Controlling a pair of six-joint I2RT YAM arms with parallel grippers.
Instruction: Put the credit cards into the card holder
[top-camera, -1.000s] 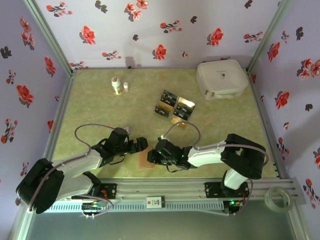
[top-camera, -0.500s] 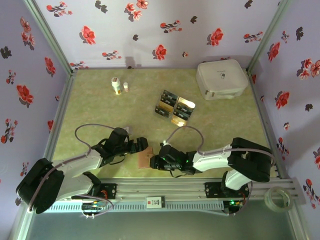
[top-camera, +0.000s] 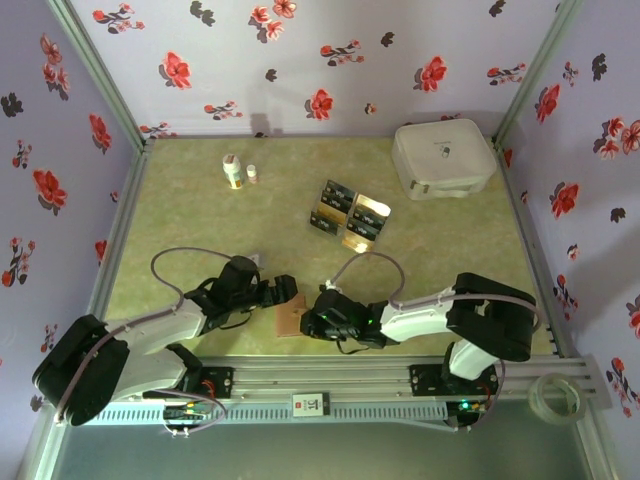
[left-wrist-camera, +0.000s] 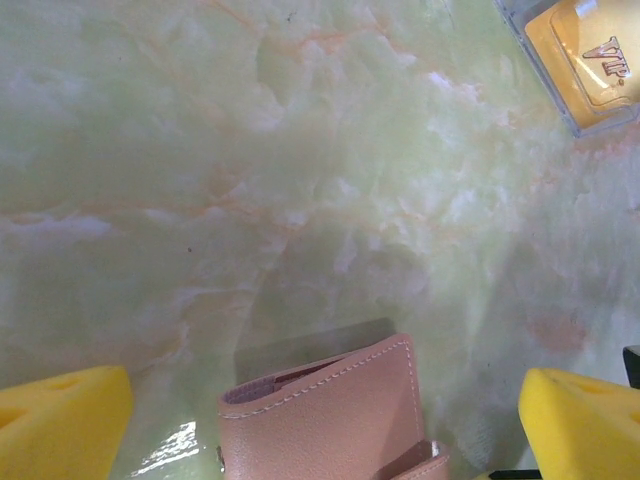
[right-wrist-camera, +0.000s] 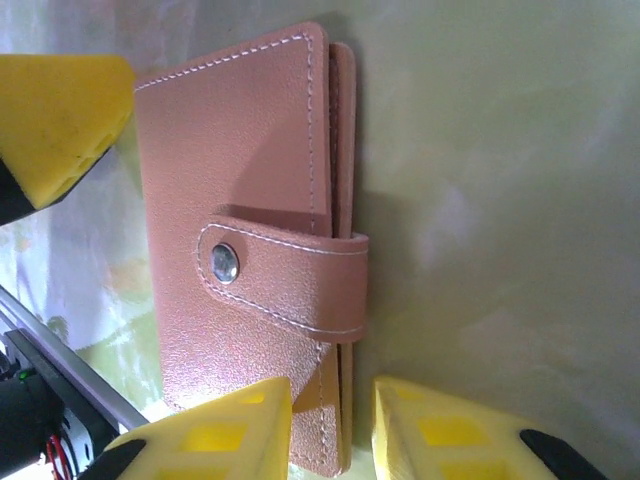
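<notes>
The card holder (top-camera: 289, 319) is a closed pinkish-brown wallet with a snap strap, lying flat near the front of the table. My left gripper (top-camera: 284, 291) stands wide open over its far end, and both yellow fingers (left-wrist-camera: 60, 420) are well clear of the card holder (left-wrist-camera: 330, 420). My right gripper (right-wrist-camera: 332, 425) straddles the card holder (right-wrist-camera: 250, 200) at its open edge with the jaws narrowed. One finger overlaps the cover and a thin gap shows at the other. The credit cards (top-camera: 338, 197), black and gold, sit in a clear tray (top-camera: 366, 215) farther back. A gold card (left-wrist-camera: 590, 55) shows there too.
A large white rounded case (top-camera: 443, 157) stands at the back right. Two small bottles (top-camera: 233, 171) stand at the back left. A roll of tape (top-camera: 556, 395) lies beyond the front rail at the right. Flowered walls close in three sides.
My right gripper has dropped toward the table's front edge and slid in at the card holder's edge, with its jaws narrowing. The left arm has stayed still and open.
</notes>
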